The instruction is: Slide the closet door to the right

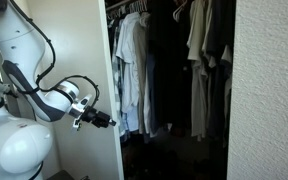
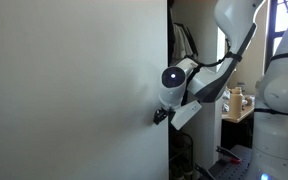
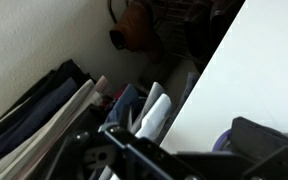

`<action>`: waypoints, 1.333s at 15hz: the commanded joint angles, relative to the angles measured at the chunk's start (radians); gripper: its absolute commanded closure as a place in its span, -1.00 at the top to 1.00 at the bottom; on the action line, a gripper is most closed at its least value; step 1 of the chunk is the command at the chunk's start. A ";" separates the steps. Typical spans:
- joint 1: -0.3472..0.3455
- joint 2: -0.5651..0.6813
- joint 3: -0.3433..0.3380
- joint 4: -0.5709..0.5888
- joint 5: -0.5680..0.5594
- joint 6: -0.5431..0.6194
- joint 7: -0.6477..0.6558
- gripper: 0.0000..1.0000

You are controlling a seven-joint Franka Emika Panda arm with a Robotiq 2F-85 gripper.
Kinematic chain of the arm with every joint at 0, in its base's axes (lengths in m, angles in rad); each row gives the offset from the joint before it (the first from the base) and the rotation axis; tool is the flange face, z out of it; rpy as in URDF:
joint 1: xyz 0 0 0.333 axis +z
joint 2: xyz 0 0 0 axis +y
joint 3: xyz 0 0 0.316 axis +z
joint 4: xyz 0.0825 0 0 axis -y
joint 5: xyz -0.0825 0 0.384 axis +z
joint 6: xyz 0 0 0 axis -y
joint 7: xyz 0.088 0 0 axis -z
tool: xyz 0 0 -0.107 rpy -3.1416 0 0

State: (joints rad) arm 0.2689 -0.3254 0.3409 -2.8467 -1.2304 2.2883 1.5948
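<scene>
The closet door (image 1: 84, 80) is a tall plain white panel; it fills the left of an exterior view (image 2: 74, 90) and the right of the wrist view (image 3: 244, 80). My gripper (image 1: 106, 121) is at the door's free edge at about mid height, also seen in an exterior view (image 2: 160, 116). In the wrist view its dark fingers (image 3: 184, 155) stand apart with the door's edge between them, so it looks open and holds nothing. The round pull is partly visible in the wrist view, behind a finger.
Beside the door the closet stands open, with hanging shirts (image 1: 134, 70) and darker clothes (image 1: 199, 60); they also show in the wrist view (image 3: 54, 110). A rough textured wall (image 1: 269, 90) bounds the opening on the far side. A table with small items (image 2: 239, 105) stands behind the robot.
</scene>
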 commanded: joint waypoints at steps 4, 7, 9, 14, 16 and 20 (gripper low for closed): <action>-0.076 -0.079 -0.127 -0.027 -0.105 -0.036 0.007 1.00; -0.097 -0.097 -0.177 -0.048 -0.141 -0.026 -0.015 1.00; -0.120 -0.109 -0.217 -0.061 -0.175 -0.014 -0.038 1.00; -0.231 -0.136 -0.369 -0.092 -0.340 0.024 -0.123 1.00; -0.191 -0.063 -0.358 -0.093 -0.278 0.010 -0.167 1.00; -0.211 -0.039 -0.379 -0.073 -0.275 0.009 -0.206 1.00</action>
State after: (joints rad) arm 0.0596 -0.3622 -0.0415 -2.9201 -1.5095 2.2972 1.3924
